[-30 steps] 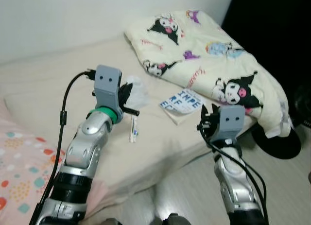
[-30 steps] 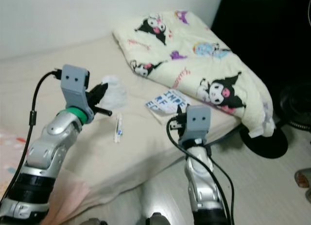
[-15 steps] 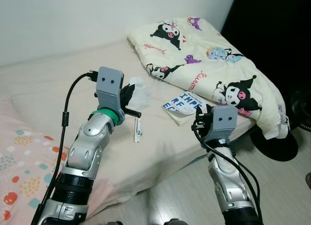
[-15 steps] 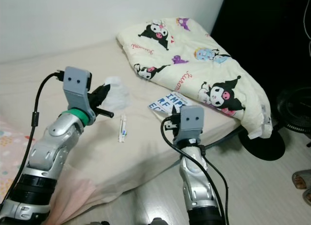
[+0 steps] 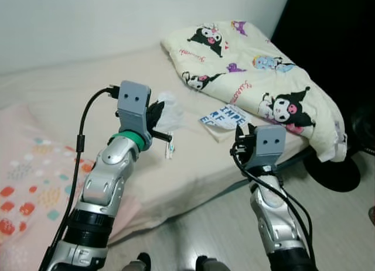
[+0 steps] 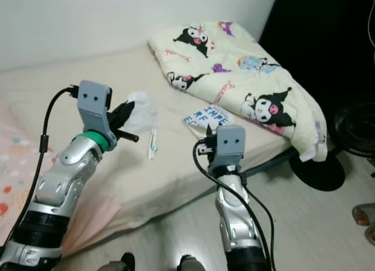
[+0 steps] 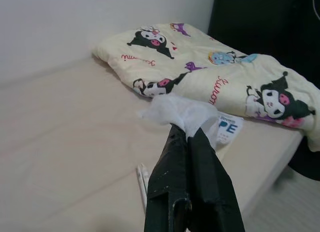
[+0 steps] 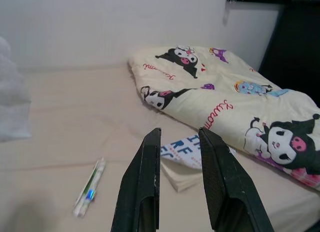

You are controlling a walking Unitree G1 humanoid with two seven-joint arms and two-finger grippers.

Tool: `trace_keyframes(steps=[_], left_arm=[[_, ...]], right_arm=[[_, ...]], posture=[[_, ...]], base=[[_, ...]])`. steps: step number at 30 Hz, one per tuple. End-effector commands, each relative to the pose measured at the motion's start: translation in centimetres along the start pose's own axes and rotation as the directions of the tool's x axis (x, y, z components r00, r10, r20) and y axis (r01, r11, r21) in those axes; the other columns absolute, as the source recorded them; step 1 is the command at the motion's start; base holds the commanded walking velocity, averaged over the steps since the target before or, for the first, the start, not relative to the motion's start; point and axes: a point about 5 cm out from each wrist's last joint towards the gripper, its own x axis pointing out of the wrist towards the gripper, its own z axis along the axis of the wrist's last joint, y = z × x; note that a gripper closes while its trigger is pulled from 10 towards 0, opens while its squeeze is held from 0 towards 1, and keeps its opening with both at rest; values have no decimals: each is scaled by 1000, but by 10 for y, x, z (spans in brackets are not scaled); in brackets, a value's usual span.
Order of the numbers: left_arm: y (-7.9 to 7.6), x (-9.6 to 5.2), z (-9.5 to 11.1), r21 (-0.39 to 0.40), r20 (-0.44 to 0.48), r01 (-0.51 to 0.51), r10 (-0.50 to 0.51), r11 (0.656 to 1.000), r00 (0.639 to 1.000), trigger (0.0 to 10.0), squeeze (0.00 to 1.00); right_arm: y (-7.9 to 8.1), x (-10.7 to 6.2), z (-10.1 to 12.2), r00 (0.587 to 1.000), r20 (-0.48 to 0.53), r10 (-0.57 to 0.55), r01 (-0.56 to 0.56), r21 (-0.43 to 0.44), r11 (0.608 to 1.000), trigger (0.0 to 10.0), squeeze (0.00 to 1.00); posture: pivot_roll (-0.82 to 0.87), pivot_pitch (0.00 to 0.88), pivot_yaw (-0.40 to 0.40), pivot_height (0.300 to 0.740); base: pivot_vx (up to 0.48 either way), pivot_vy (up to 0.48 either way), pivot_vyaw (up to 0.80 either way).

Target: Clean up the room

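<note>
My left gripper [image 7: 186, 133] is shut on a crumpled white tissue [image 7: 179, 111] and holds it up above the beige bed [image 5: 70, 101]; the tissue [image 5: 169, 112] bulges past the fingertips. A pair of slim white sticks lies flat on the sheet just below it. A white book with blue letters [image 5: 222, 117] rests on the bed near the cartoon-print quilt [image 5: 263, 78]. My right gripper [image 8: 179, 134] is open, raised over the bed's edge, pointing at the book [image 8: 192, 154], with nothing between its fingers.
A pink patterned blanket [image 5: 29, 206] covers the bed's left end. A dark fan base [image 5: 337, 171] stands on the pale floor at the right, beyond the quilt. A white wall [image 5: 88, 19] backs the bed. My feet show at the floor by the bed's edge.
The camera has shifted, so the bed and quilt sit further right and higher. The left gripper keeps hold of the tissue; the right gripper stays open in about the same pose.
</note>
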Motion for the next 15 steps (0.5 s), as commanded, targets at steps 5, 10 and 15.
trace_keyframes(steps=[5, 10, 15], left_arm=[[0, -3, -3, 6, -6, -3, 3, 1000, 1000, 10000, 0], [0, -3, -3, 6, -4, -5, 5, 1000, 1000, 10000, 0], [0, -3, -3, 7, -3, -5, 5, 1000, 1000, 10000, 0]], right_arm=[[3, -1, -5, 1000, -17, 7, -7, 5, 1000, 10000, 0], [3, -1, -5, 1000, -15, 7, -7, 6, 1000, 10000, 0], [4, -1, -5, 1000, -13, 6, -6, 9, 1000, 10000, 0]], posture=[[-39, 38, 44, 740], [-39, 38, 45, 740], [-37, 38, 46, 740]], base=[[-480, 0, 0], [-480, 0, 0], [-480, 0, 0]])
